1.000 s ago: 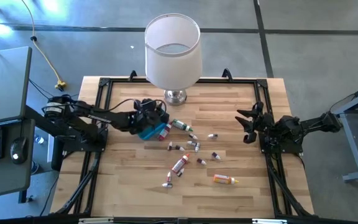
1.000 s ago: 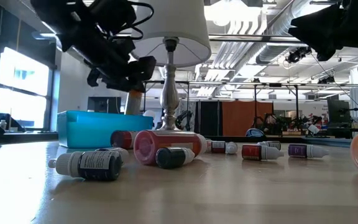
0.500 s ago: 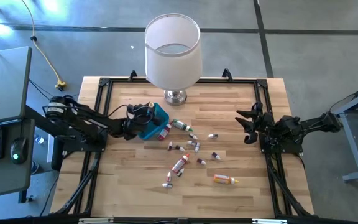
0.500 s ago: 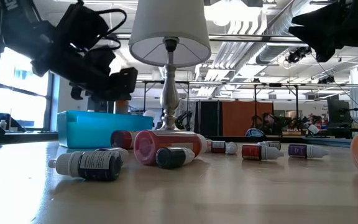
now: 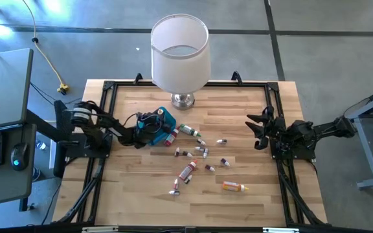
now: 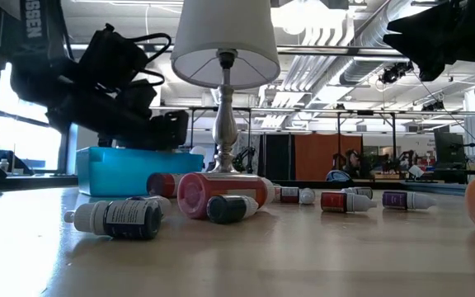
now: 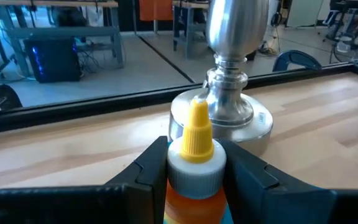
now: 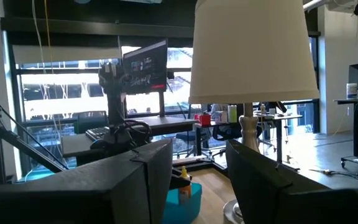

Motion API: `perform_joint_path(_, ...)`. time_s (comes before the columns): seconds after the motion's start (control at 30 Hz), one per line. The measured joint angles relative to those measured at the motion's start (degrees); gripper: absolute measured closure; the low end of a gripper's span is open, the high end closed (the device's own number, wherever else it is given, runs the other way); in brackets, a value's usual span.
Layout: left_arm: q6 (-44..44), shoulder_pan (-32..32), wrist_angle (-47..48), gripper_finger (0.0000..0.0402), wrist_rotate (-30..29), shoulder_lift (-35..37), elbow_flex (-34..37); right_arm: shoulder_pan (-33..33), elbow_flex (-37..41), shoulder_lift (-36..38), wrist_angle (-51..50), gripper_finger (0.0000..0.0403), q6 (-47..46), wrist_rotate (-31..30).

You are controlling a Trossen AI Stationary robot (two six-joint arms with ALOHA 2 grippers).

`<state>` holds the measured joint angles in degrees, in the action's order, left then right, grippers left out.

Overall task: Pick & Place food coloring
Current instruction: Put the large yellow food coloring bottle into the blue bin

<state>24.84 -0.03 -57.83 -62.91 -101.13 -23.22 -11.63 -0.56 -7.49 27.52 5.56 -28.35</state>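
My left gripper (image 5: 149, 125) reaches in from the table's left and hangs just over the blue tray (image 5: 165, 120), close to its rim (image 6: 138, 155) in the low view. It is shut on an orange food coloring bottle (image 7: 194, 177) with a white cap and a yellow tip. Several more small bottles (image 5: 196, 152) lie on their sides in the middle of the table: a red one (image 5: 186, 171), an orange one (image 5: 233, 187) and a dark one (image 6: 118, 219). My right gripper (image 5: 259, 132) waits open above the table's right side (image 8: 197, 177). My left gripper pinches the orange bottle between its two fingers at the white cap (image 7: 196, 167), one finger (image 7: 151, 168) on each side. The yellow tip (image 7: 197, 127) points up. The bottle is lowered into the tray; its body runs out of the wrist view.
A table lamp with a white shade (image 5: 180, 48) stands on a metal foot (image 7: 229, 93) at the far middle, just beyond the tray. A black frame (image 5: 109, 90) edges the wooden table. Bare wood lies near the front edge (image 5: 193, 210).
My left gripper has drawn back toward the table's left edge and come down toward the blue tray, keeping the orange bottle in its fingers. The tray and the scattered bottles have stayed put.
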Motion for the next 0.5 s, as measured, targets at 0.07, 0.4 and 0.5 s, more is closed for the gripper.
perform_joint_path(0.07,-0.6,0.0,-0.6,0.0291,-0.8,-1.0,-0.2,0.0,0.0,0.0,0.0,0.0258,0.0,0.0)
perform_joint_path(0.4,-8.9,0.0,1.6,0.0276,-2.2,-1.5,-3.5,0.0,0.0,0.0,0.0,0.0258,-0.1,0.0)
perform_joint_path(0.5,-10.0,0.0,2.8,0.0254,-2.7,-1.5,-4.6,0.0,0.0,0.0,0.0,0.0258,-0.2,0.0)
